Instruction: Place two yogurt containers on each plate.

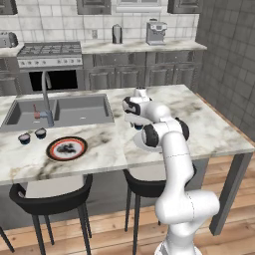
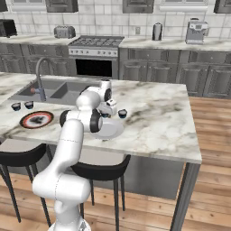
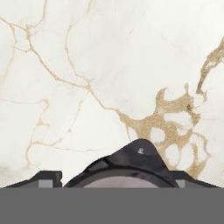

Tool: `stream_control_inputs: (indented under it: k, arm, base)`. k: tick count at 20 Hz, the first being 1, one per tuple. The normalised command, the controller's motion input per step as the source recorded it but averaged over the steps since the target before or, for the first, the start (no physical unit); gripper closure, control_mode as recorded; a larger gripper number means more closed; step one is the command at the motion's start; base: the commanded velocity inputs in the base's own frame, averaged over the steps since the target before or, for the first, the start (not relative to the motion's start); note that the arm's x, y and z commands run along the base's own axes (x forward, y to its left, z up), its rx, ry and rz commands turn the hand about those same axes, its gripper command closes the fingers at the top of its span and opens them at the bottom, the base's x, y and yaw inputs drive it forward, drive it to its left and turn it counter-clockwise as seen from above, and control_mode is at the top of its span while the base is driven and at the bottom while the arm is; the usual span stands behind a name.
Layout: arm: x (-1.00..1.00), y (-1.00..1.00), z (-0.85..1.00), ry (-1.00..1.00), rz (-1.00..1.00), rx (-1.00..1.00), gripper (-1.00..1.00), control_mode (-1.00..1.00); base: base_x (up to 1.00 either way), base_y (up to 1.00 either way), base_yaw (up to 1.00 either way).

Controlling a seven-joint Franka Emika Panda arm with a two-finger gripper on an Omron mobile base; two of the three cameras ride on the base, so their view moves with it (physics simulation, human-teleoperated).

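Hand view shows a dark navy-black round yogurt cup with a pale top lying directly between the two dark finger tips, which stand either side of it at the bottom of the frame, wide enough to take the cup's full width. Whether they actually press its sides I cannot tell, though the cup looks held, still down at the level of the veined white marble counter. In the right base view the gripper hangs over the near part of the island, just beyond the far edge of the plain white round plate. The plate therefore lies slightly nearer than the fingers, so the coming move is judged to be a lift of the cup. A second yogurt cup stands on the marble just right of the gripper, beside the plate's far rim. Far to the left, the red-orange rimmed plate with a dark patterned centre sits empty, with two more yogurt cups and just beyond it, near the grey sink.
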Motion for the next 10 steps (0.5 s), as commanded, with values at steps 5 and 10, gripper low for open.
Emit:
stream_control_inputs:
  k: [5, 10]
  arm:
    - [0.0, 0.0, -0.04, 0.0, 0.0, 0.0, 1.0, -1.0]
    - [-0.15, 0.01, 0.23, 0.0, -0.09, 0.0, 1.0, -1.0]
  base:
    - [0.0, 0.0, 0.0]
    - [0.0, 0.0, 0.0]
